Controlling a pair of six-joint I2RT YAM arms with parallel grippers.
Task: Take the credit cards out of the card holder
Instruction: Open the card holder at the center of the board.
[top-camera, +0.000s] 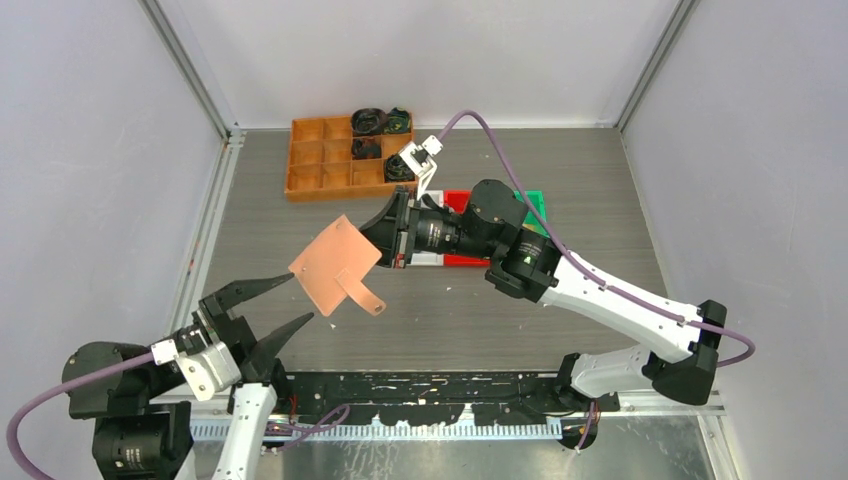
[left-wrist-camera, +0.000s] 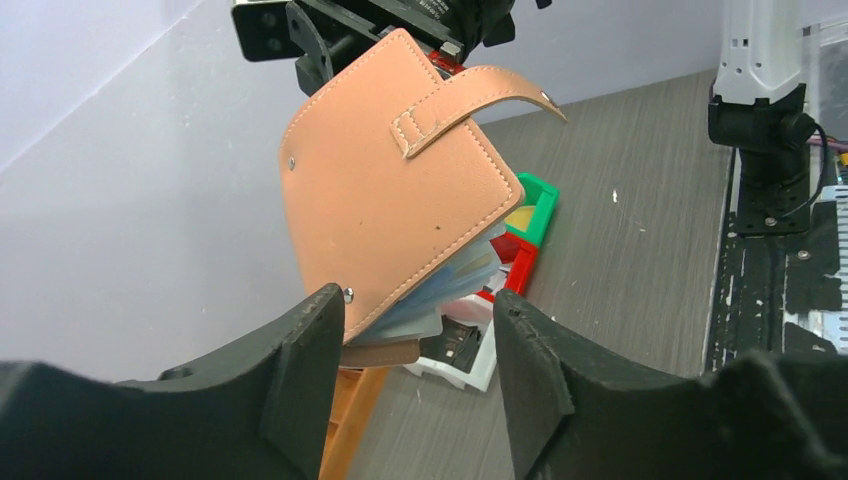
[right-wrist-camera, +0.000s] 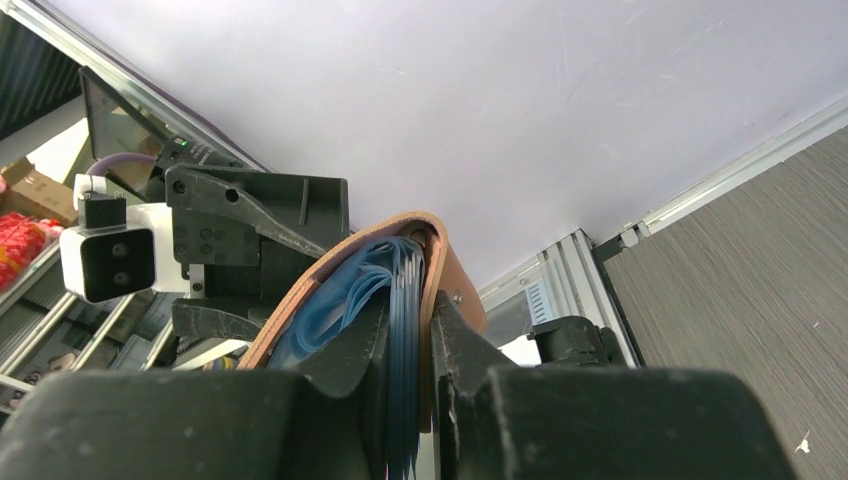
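Observation:
The salmon-pink card holder (top-camera: 335, 265) hangs in the air over the table, its strap tab (top-camera: 362, 295) dangling. My right gripper (top-camera: 388, 240) is shut on its far edge. In the right wrist view the right gripper (right-wrist-camera: 410, 345) pinches one cover and the light blue pockets (right-wrist-camera: 400, 290). My left gripper (top-camera: 300, 298) is open and empty, just below and left of the holder. In the left wrist view the holder (left-wrist-camera: 400, 180) sits just beyond my open left gripper (left-wrist-camera: 420, 325), with blue pockets (left-wrist-camera: 455, 285) showing at its lower edge. I cannot make out any credit card in the pockets.
An orange compartment tray (top-camera: 325, 160) with black coiled bundles stands at the back. Small red (top-camera: 462, 200), green (top-camera: 538, 203) and white (left-wrist-camera: 470, 365) trays lie under the right arm; the white one holds a dark flat item (left-wrist-camera: 460, 343). Grey walls stand on both sides.

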